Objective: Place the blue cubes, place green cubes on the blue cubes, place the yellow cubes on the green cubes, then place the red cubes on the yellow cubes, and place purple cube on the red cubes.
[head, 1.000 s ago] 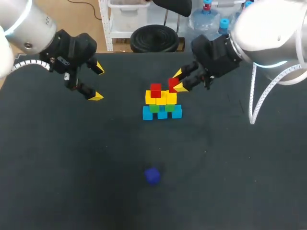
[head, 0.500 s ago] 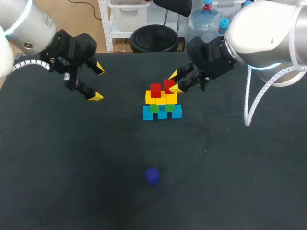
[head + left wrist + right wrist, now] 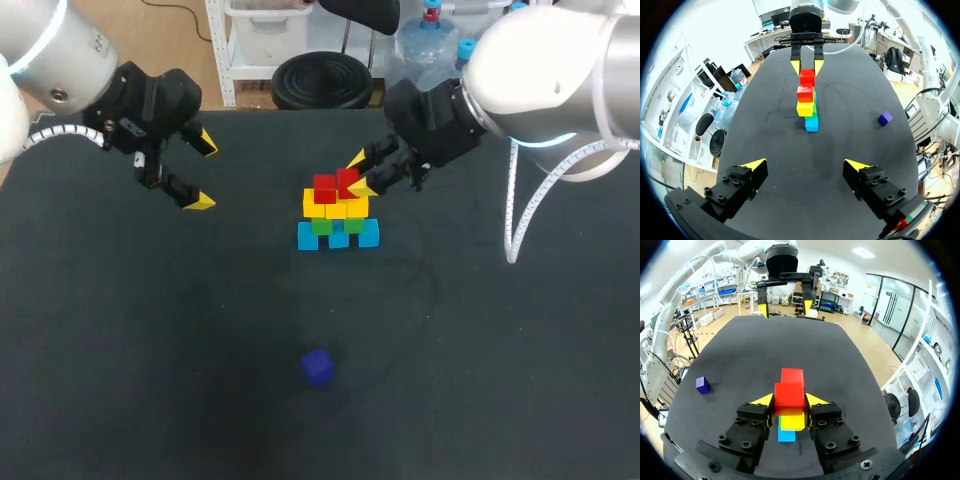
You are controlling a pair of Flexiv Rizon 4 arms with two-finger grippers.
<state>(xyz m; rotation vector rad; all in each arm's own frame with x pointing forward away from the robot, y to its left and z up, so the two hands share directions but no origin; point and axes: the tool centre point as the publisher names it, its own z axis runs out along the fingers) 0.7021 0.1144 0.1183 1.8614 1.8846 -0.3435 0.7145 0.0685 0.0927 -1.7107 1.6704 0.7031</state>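
Head view: the table (image 3: 120,350) is seen to carry a stack (image 3: 338,222) a little toward 12 o'clock from its middle. The right claw (image 3: 358,172), brought in from 2 o'clock of the stack, is closed on the held red cube (image 3: 347,179), both fingers pressed to its sides. The left claw (image 3: 203,172) hangs wide open and empty, well apart at 9 o'clock of the stack.

Three tiers are judged done: the blue cubes (image 3: 338,236) are laid in a row at the bottom, the green cubes (image 3: 322,226) are set on them, and the yellow cubes (image 3: 335,207) on those. The set red cube (image 3: 324,188) sits on the yellow tier at its 9 o'clock side. The held red cube is kept just beside it, at 3 o'clock; whether it is seated on the yellow cubes cannot be told.

The purple cube (image 3: 318,367) lies alone on the table, well apart at 6 o'clock of the stack. The held red cube has yet to be released, and the purple cube has yet to be fetched and placed on the red pair.
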